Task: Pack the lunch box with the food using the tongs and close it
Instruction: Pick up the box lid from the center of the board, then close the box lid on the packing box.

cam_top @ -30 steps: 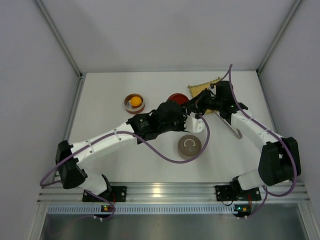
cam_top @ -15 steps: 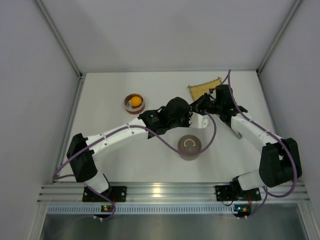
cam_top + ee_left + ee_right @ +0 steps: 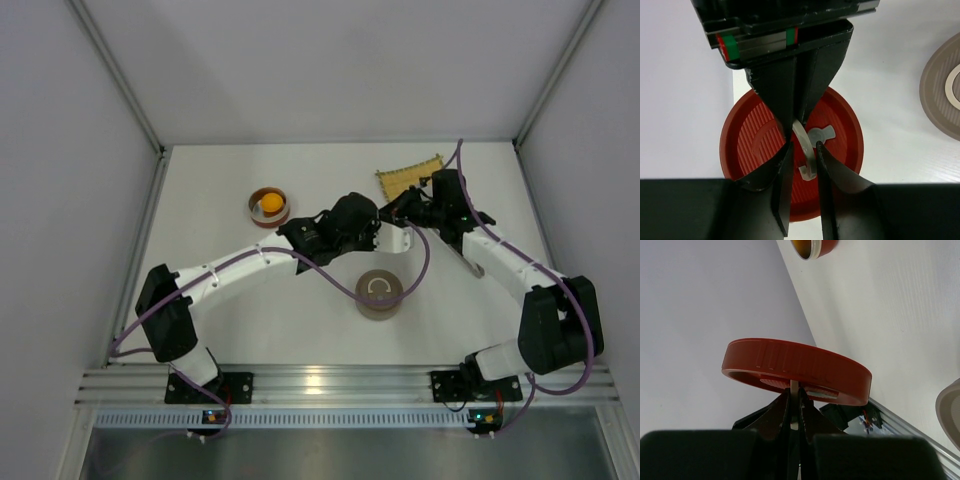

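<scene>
The white table (image 3: 220, 330) carries everything. My left arm (image 3: 240, 268) comes in from 7 o'clock and my right arm (image 3: 510, 262) from 4 o'clock, and the two wrists meet a little to the 1 o'clock side of the table's middle. The yellow mat (image 3: 405, 178) lies just beyond them at 12 o'clock. A grey lid (image 3: 379, 292) lies flat on the table at 6 o'clock from where the wrists meet.

Between my wrists is the red lid (image 3: 755, 135), which the overhead view hides. My right gripper (image 3: 795, 397) is clamped tight on its thin pale ring handle (image 3: 807, 152). My left gripper (image 3: 803, 147) comes at the same handle from the opposite side. Its jaws are narrowed around the handle, one on each side, and a sliver of gap shows, so they are not clamped on it.

The red tin (image 3: 282, 214) stands apart at 10 o'clock, and the orange ball (image 3: 270, 203) sits inside it. The tongs (image 3: 477, 266) lie at 3 o'clock, mostly hidden under my right forearm. I cannot see the two red-brown pieces.
</scene>
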Controlling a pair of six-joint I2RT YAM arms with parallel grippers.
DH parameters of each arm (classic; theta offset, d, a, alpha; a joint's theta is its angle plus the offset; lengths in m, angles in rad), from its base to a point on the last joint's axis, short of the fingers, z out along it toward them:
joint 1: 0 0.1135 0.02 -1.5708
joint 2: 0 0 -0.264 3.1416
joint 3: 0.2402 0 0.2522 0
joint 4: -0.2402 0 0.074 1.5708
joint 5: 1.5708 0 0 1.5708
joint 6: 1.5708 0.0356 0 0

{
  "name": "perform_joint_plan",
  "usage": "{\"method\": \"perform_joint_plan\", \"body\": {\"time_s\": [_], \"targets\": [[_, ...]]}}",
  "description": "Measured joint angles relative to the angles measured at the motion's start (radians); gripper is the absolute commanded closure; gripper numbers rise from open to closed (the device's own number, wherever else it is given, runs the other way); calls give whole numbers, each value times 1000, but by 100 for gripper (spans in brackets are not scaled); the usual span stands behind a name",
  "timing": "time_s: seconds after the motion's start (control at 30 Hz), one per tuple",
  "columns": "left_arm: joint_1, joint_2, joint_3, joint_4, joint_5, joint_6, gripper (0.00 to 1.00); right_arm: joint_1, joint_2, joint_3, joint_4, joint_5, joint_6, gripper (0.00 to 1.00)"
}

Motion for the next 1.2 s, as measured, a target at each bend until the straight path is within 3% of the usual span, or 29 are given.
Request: {"method": "perform_joint_plan", "body": {"time_s": [0.2,0.4,0.5,0.53,0.6,0.63,0.93,1.2], "targets": [[5,0,-12,2,-14,14,100,0,0,-1,-1,0,11,100],[5,0,-12,6,-20,19,100,0,0,-5,5,2,36,100],[5,0,-12,5,-16,16,100,0,-1,-15,18,-4,45,61],[5,0,-12,6,-12,9,100,0,-1,-24,29,-12,51,37],[10,0,-12,-8,3,0,100,2,-2,-40,61,-30,60,19],[12,0,-12,-17,10,-12,100,1,-3,-45,77,-38,58,3],[114,0,16,-101,92,-174,100,-55,-14,-21,119,-106,-22,1],[441,-26,39,-128,245,-395,100,-262,-13,85,68,-225,-206,1]]}}
